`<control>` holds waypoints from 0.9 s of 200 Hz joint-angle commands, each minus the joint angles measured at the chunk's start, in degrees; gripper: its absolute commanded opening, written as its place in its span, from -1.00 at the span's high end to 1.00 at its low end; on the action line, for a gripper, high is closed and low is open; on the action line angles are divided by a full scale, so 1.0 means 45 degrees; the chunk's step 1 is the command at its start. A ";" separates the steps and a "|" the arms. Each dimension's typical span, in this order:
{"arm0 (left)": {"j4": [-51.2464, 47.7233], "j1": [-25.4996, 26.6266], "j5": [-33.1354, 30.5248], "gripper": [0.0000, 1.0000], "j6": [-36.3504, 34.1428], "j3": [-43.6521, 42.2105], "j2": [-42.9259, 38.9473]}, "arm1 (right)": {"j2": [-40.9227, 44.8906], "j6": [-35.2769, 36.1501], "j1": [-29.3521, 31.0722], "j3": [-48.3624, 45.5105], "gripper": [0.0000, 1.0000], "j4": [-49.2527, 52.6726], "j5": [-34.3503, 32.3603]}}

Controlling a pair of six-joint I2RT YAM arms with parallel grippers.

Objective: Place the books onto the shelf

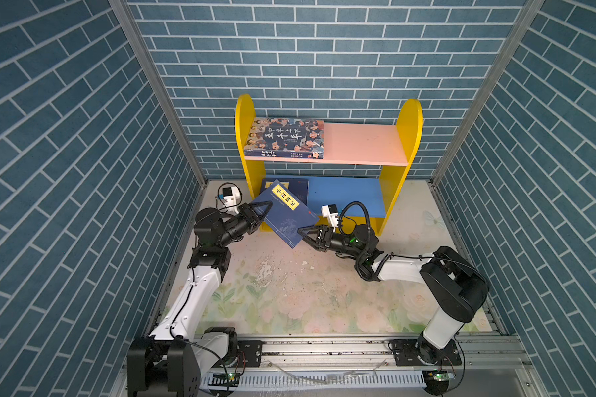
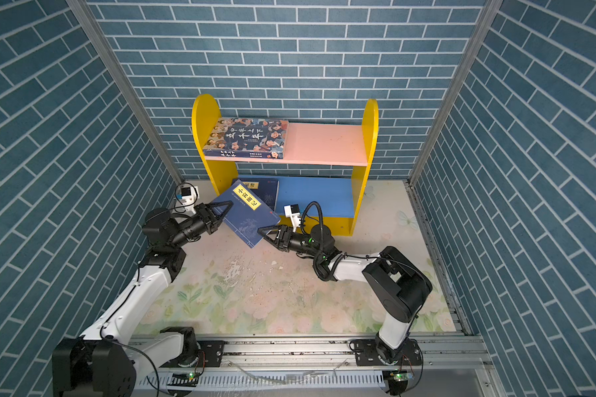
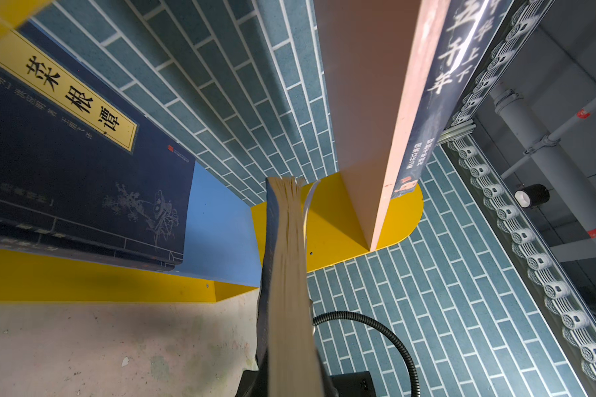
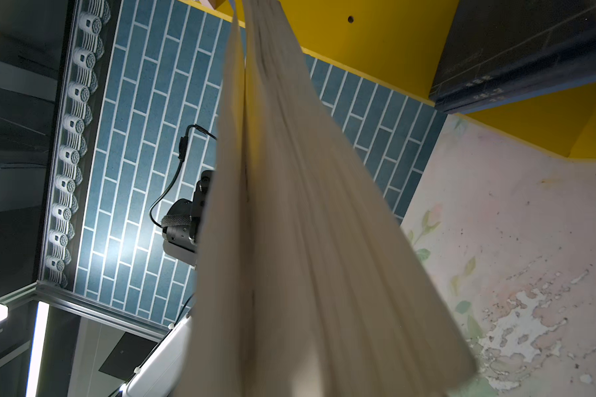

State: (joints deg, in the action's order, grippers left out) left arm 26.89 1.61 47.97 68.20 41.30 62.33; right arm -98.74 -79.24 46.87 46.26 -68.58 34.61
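I hold a thin navy book (image 1: 283, 214) (image 2: 245, 214) with a yellow label tilted in the air in front of the shelf (image 1: 362, 144) (image 2: 324, 144). My left gripper (image 1: 267, 206) (image 2: 228, 205) is shut on its left corner. My right gripper (image 1: 301, 230) (image 2: 261, 229) straddles its lower right edge. That book's page edge (image 4: 307, 240) fills the right wrist view and hides the fingers. The thick book with cartoon faces (image 1: 286, 137) (image 2: 246, 137) lies flat on the pink upper board. More navy books (image 1: 298, 187) (image 3: 83, 172) lie stacked on the blue lower board (image 1: 344, 196).
The shelf stands against the back brick wall (image 1: 324, 51), and brick side walls close in the floral table (image 1: 289, 292). The right halves of both shelf boards are bare. An aluminium rail (image 1: 324, 347) carrying the arm bases runs along the front.
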 commanded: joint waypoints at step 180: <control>-0.2361 -0.0298 -0.0367 -0.05 -0.2122 -0.0857 -0.0791 | -0.0131 -0.0853 -0.0954 0.0766 1.00 -0.1520 0.1449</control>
State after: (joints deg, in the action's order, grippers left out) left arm 20.36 0.78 45.71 63.33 37.54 59.96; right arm -101.25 -81.71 44.62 47.90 -73.01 36.45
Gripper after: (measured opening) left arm 0.481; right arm 0.113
